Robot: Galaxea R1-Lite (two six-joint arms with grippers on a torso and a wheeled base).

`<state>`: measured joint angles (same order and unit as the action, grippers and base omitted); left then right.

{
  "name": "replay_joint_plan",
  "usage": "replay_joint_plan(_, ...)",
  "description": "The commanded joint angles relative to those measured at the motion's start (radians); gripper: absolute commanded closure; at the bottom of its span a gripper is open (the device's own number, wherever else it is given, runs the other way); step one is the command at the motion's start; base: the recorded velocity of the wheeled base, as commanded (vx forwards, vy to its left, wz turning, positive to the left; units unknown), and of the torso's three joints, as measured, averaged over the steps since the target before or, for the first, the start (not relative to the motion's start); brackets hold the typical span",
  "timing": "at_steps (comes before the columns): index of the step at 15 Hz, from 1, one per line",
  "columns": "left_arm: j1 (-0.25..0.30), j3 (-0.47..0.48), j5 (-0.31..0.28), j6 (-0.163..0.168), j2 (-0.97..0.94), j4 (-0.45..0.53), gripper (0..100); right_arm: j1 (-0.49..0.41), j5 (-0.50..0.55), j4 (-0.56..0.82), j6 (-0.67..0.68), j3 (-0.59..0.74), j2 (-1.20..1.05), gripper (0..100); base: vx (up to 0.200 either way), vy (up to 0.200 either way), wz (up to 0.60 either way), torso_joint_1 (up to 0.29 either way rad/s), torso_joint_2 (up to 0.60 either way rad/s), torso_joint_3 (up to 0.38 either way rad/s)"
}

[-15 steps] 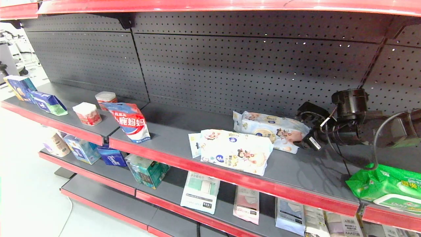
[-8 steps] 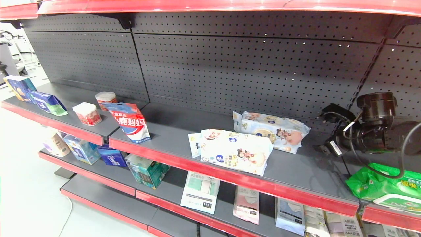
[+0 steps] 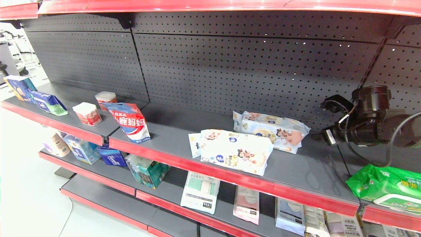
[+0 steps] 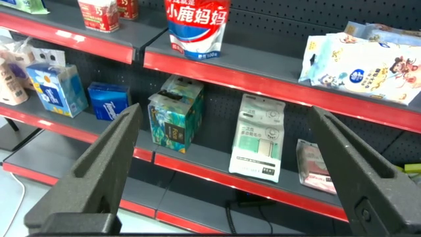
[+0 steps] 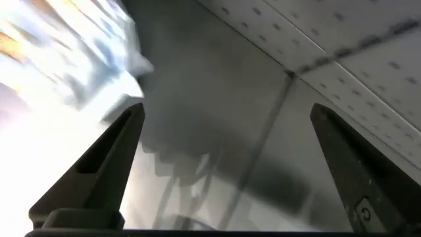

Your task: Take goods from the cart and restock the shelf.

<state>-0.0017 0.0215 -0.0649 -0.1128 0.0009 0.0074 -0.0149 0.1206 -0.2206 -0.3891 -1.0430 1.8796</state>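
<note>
Goods line the middle tier of the shelf [image 3: 184,123], and we count eight there. From the left come one blue box [image 3: 19,87], one blue-and-green pack [image 3: 49,103] just beside it, two red-and-white tubs [image 3: 87,114] and one upright blue-and-red pouch [image 3: 130,122]. Two baby wipes packs [image 3: 235,152] lie flat, the front one near the red edge and the rear one behind it to the right. One green wipes pack [image 3: 384,186] sits at the far right.

Our right arm [image 3: 368,123] hangs above this tier, between the rear baby wipes pack and the green one. The right gripper [image 5: 227,112] has its fingers spread wide with nothing between them, close to the perforated back panel [image 3: 250,65]. The left gripper [image 4: 225,110] sits low before the tier below, fingers likewise spread and empty. Past it we make out one green tissue box [image 4: 174,113], one white flat pack [image 4: 258,137], two blue packs [image 4: 58,89] and one pink pack [image 4: 316,168].
</note>
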Motion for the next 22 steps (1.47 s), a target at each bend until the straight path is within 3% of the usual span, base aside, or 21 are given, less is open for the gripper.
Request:
replay_joint_plan(1,0.000,0.000,0.000,-0.001,0.001,0.000,0,0.032,0.001,-0.002,0.018,-0.037,0.035,0,0.000,0.000,0.00,0.000,0.00,0.000)
replay_joint_plan(18,0.000,0.000,0.000,0.001,0.001,0.000,0,0.131,0.002,-0.003,0.018,-0.155,0.095,0,0.000,0.000,0.00,0.000,0.00,0.000)
replay_joint_plan(22,0.000,0.000,0.000,-0.001,-0.001,0.000,0,0.113,0.013,-0.002,0.018,-0.131,0.072,0,0.000,0.000,0.00,0.000,0.00,0.000)
